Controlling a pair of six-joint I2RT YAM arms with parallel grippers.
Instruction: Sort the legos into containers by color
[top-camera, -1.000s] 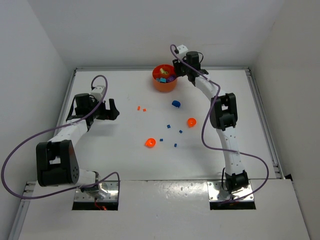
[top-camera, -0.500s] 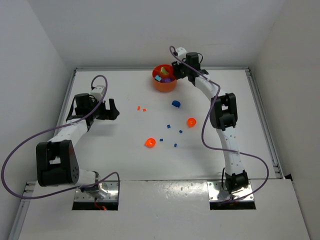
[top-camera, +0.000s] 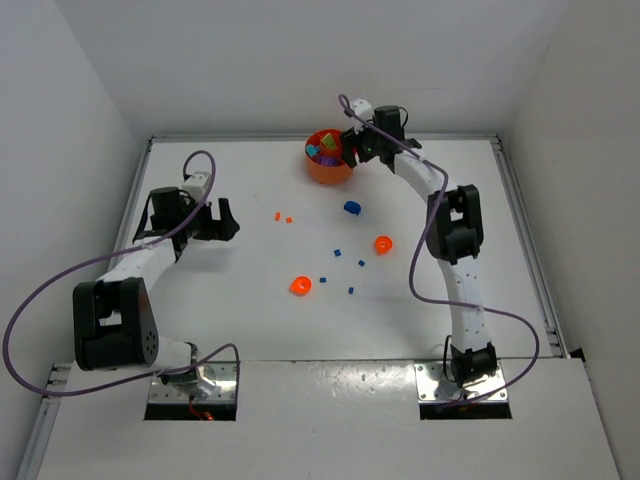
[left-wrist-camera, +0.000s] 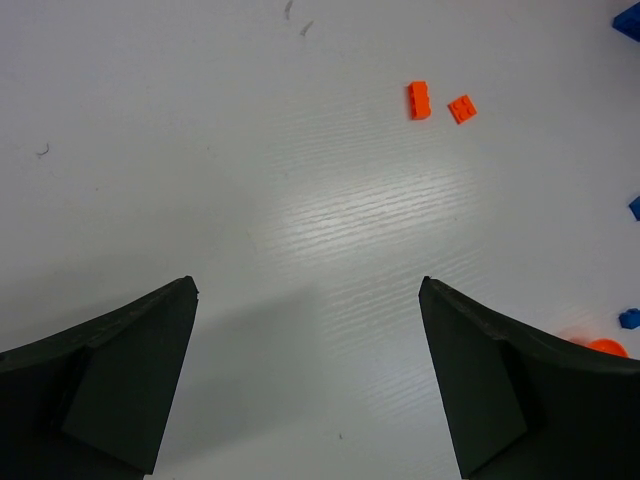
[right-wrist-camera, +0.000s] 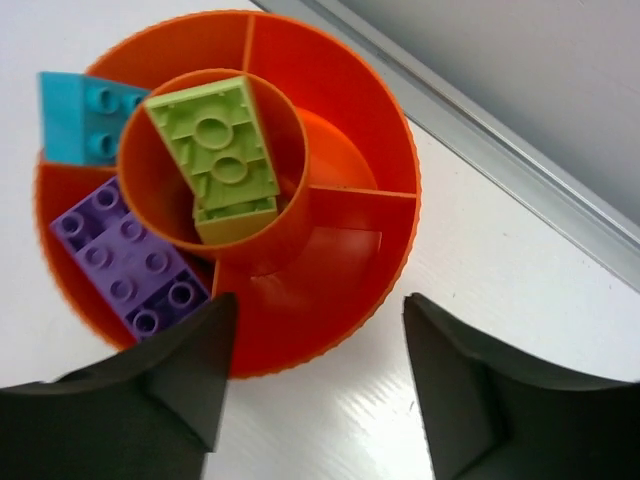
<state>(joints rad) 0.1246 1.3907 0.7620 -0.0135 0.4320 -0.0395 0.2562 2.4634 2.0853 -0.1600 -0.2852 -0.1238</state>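
Moved: right gripper (top-camera: 350, 150) has swung in over the right rim of the orange dish (top-camera: 325, 172) since 1 second ago, and its jaws have spread wider; left gripper (top-camera: 222, 218) is where it was.
Right jaws: released, nothing between the 2 fingers (right-wrist-camera: 190, 370); they hang above the dish's rim.
Left jaws: spread wide and empty, over the white table (left-wrist-camera: 300, 200), well apart from the dish.
Dish: at the far edge of the table, near the middle.
Centre cup: lime green brick (right-wrist-camera: 215, 150), tilted, with more lime green beneath it.
Outer ring: cyan brick (right-wrist-camera: 85, 115) jutting over the rim; purple brick (right-wrist-camera: 125, 260) just beside it, lying lower.
Loose on the table: 2 small orange pieces (left-wrist-camera: 419, 100) ahead of the left gripper; 1 blue piece (top-camera: 351, 208); 2 rounded orange bits (top-camera: 383, 243); 4 tiny blue squares (top-camera: 337, 252) between them.
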